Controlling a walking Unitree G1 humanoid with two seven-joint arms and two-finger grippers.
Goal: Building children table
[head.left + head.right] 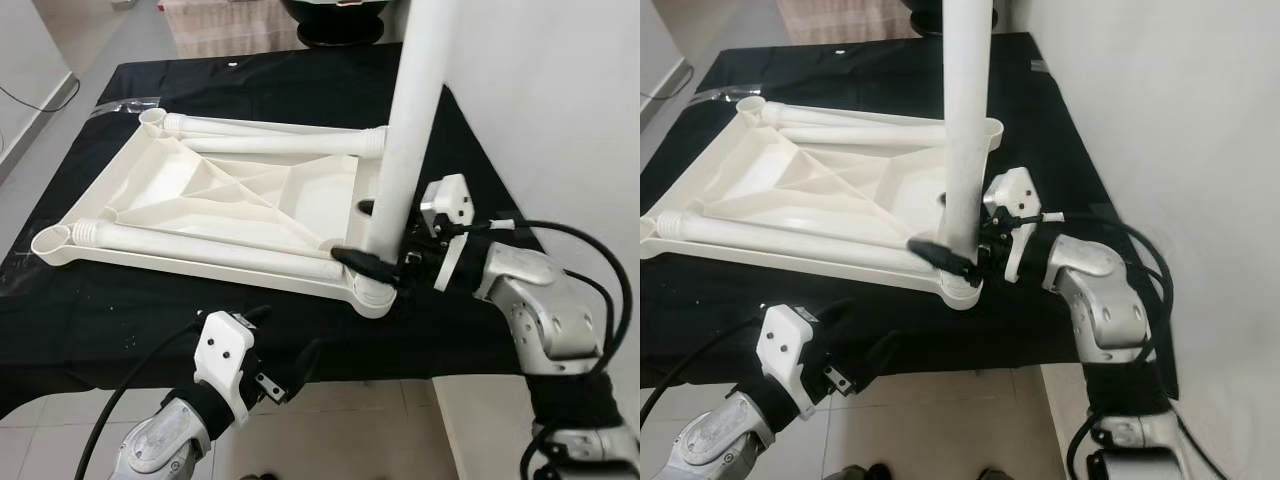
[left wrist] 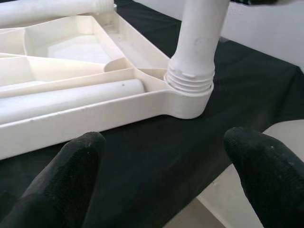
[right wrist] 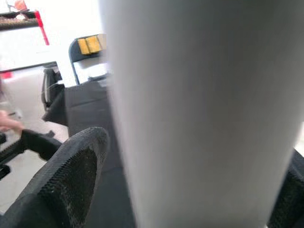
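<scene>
My right gripper is open around the upright leg, which stands in the near corner socket of the upside-down tabletop on the black cloth. My left gripper hangs with fingers apart off the table's near edge.

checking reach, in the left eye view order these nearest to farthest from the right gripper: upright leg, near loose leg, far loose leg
1. upright leg, between the right gripper fingers, at the tabletop's near right corner
2. near loose leg, lying along the near edge
3. far loose leg, along the far edge

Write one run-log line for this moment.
right claw: open around upright leg | leg: standing in tabletop corner socket | left claw: open, near table edge
</scene>
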